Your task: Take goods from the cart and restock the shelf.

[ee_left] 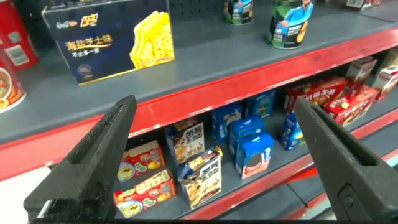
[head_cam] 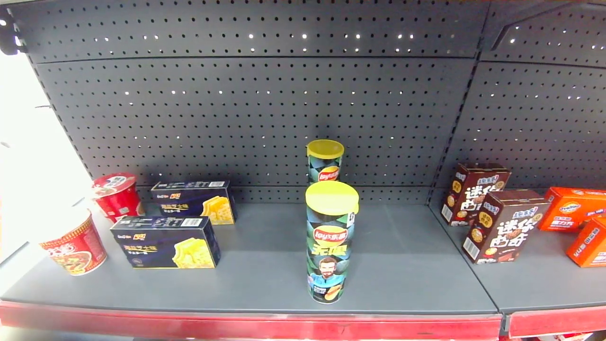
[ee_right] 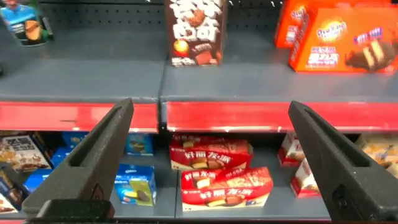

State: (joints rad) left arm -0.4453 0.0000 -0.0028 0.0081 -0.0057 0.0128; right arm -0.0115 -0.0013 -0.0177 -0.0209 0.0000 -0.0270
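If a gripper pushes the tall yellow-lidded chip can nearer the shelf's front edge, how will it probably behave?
The front chip can stands upright, tall on a narrow base, so a push near its lid would probably tip it. Being round, it would likely roll on the flat shelf once down. Its smooth printed wall may be slippery.

Dark perforated back panel (head_cam: 255, 109) across upper frame, light pinpricks through holes. Glare (head_cam: 19, 142) at left edge. Grey shelf (head_cam: 407, 265), red lip, below.

Rear chip can (head_cam: 325, 160) stands half hidden behind the front can (head_cam: 330, 241).
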